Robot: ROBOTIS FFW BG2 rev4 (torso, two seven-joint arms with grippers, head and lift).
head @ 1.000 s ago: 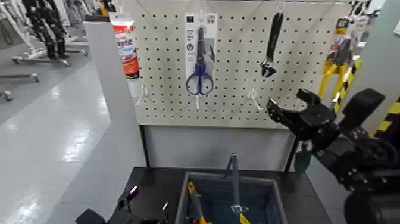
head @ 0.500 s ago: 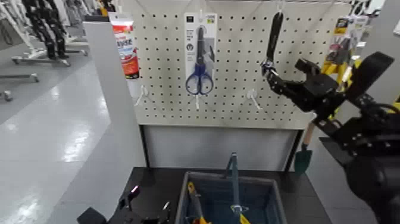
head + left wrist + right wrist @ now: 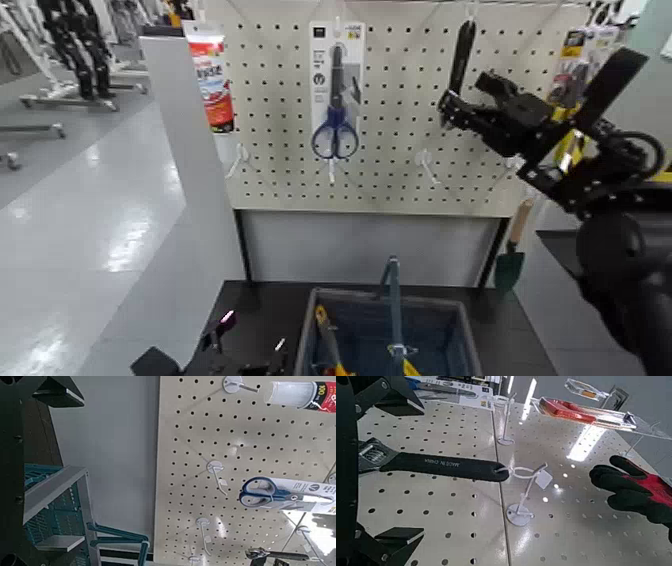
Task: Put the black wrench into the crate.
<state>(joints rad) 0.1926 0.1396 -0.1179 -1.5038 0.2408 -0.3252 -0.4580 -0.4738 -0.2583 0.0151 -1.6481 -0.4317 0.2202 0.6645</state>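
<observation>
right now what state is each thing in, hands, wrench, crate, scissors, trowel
right hand: open, around the wrench head
left hand: low beside the crate
black wrench: hanging on its hook
crate: open-topped, handle up, tools inside
blue-handled scissors: packed, hanging
trowel: hanging, blade down

Bright white glare streaks across the glossy panel (image 3: 574, 479), shadowed black tool edges (image 3: 395, 546).

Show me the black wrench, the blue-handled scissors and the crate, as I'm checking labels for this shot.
Black wrench (image 3: 447, 465): right wrist view, on its flat black handle.
Blue-handled scissors (image 3: 322, 141): head view, on the left handle loop.
Crate (image 3: 384, 298): head view, on its far rim.
</observation>
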